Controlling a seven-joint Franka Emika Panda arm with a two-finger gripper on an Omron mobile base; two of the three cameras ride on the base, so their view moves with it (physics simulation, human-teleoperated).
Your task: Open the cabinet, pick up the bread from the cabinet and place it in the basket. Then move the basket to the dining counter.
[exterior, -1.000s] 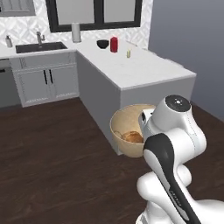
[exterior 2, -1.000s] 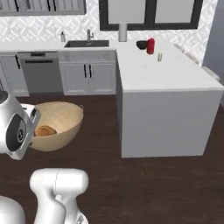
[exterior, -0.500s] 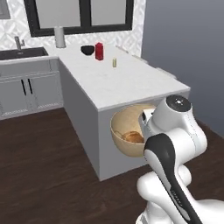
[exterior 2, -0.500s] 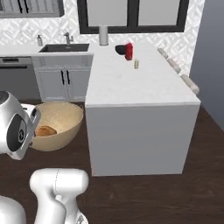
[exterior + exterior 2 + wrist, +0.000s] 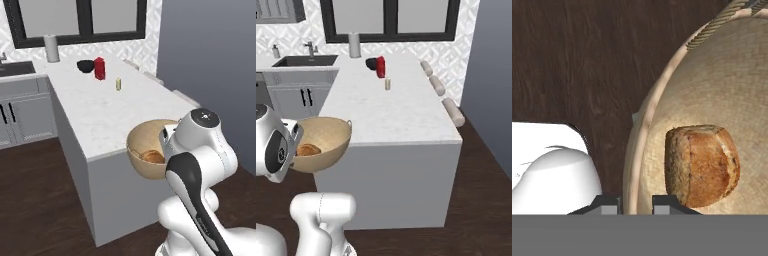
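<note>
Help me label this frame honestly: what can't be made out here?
- Pincer fingertips: cut off by the bottom edge of the hand view; in both base views the arm hides them.
- Basket: its right part sits behind the arm in the left base view.
- Small pale item on the dining counter: too small to identify.
- Bread: underside hidden.

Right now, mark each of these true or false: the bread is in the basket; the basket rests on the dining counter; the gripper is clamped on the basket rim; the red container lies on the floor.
1. The bread is in the basket. True.
2. The basket rests on the dining counter. False: it is held in the air beside the counter's near end, over the dark floor.
3. The gripper is clamped on the basket rim. True.
4. The red container lies on the floor. False: it stands on the counter, near a dark bowl.
</note>
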